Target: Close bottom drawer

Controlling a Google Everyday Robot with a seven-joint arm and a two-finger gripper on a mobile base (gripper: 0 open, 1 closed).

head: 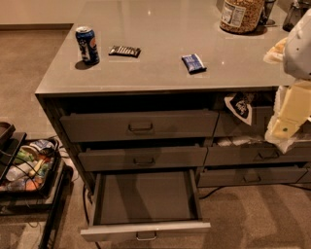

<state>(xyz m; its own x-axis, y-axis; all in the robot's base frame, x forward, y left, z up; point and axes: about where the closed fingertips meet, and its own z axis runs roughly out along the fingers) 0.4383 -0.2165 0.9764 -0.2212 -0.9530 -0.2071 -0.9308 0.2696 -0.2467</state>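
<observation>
The bottom drawer (146, 198) of the left three-drawer stack stands pulled far out, its bare flat dark inside showing. Its low front (112, 231) faces me at the bottom of the view, with a small metal pull (146, 237) at its centre. The two taller drawers above it, the top one (138, 125) and the middle one (143, 158), are slightly ajar. My gripper (283, 127), white and cream, hangs at the right edge in front of the right-hand drawers, well right of and above the open drawer, touching nothing I can see.
On the grey counter (155, 80) sit a blue can (87, 44), a dark snack bar (124, 50), a blue packet (194, 63) and a large jar (241, 14). The right drawers hold packaged items (239, 107). A black cart (29, 168) with packaged items stands at the left on carpet.
</observation>
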